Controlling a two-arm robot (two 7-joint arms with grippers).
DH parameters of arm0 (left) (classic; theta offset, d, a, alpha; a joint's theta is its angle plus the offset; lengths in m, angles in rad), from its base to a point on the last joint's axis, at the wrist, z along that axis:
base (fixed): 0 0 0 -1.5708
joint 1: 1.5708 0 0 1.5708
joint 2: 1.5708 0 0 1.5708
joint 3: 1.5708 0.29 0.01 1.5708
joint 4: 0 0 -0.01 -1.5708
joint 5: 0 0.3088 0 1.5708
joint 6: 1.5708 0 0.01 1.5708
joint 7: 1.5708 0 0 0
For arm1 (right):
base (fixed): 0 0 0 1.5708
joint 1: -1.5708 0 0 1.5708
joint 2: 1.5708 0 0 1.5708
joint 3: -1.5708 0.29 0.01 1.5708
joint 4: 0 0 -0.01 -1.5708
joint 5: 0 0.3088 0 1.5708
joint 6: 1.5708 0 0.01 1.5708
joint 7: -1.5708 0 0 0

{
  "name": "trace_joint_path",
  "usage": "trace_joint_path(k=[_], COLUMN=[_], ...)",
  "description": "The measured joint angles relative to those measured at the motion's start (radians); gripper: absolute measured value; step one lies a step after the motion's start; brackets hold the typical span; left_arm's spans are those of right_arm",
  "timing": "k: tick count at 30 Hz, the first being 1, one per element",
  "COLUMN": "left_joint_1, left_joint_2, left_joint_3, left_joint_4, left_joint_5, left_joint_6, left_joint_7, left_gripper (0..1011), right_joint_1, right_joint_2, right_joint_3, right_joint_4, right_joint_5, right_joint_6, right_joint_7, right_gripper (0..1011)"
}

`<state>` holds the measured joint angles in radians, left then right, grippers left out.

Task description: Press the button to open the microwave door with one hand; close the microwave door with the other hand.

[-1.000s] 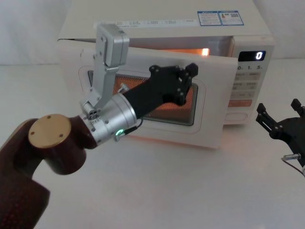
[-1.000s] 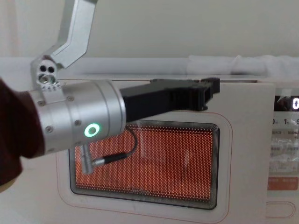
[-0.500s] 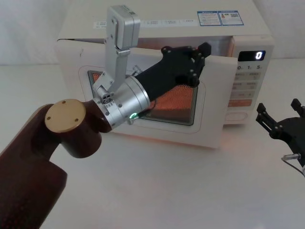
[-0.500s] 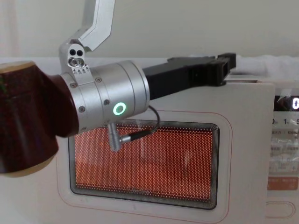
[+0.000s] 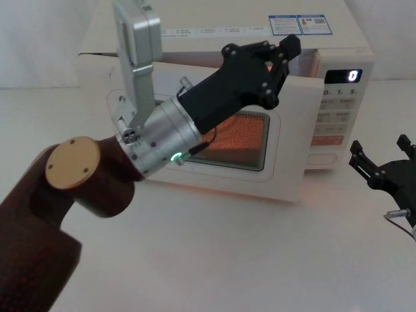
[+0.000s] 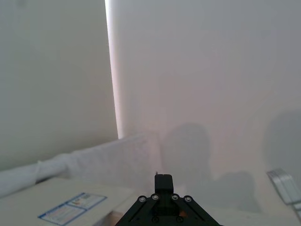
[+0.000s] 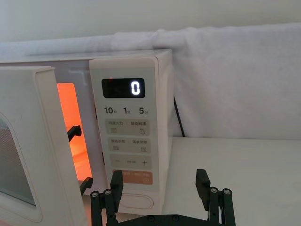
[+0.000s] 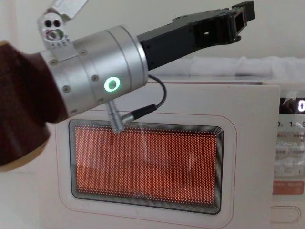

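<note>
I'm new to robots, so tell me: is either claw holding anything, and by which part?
Nothing is held. The left gripper hangs above the open door's top edge; the right gripper is open and empty, facing the button.

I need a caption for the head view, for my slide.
Left gripper raised above the ajar microwave door; right gripper waits beside it.
</note>
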<state>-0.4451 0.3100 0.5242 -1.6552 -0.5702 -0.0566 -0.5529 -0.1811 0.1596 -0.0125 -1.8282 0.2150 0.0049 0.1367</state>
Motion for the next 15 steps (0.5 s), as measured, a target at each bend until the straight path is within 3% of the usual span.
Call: trace_joint_path(k=[5, 8, 15], left_joint_1=[0.037, 0.071, 0.111], left_joint_2=[0.049, 0.088, 0.115], left_joint_3=[-0.005, -0.014, -0.022], left_joint_4=[-0.055, -0.095, -0.116], left_joint_5=[-0.01, -0.007, 0.001], left_joint_6=[0.048, 0.105, 0.145], left_joint_7=[0.025, 0.079, 0.123], left_gripper=[0, 0, 0], right_joint_1=[0.0, 0.0, 0.0], right_joint_2=[0.0, 0.0, 0.0], right_joint_3=[0.0, 0.0, 0.0], right_joint_4=[0.0, 0.0, 0.0], right_joint_5=[0.0, 0.0, 0.0], right_joint_6=[0.0, 0.0, 0.0], right_joint_7=[0.0, 0.0, 0.0], right_gripper=[1000, 1000, 1000])
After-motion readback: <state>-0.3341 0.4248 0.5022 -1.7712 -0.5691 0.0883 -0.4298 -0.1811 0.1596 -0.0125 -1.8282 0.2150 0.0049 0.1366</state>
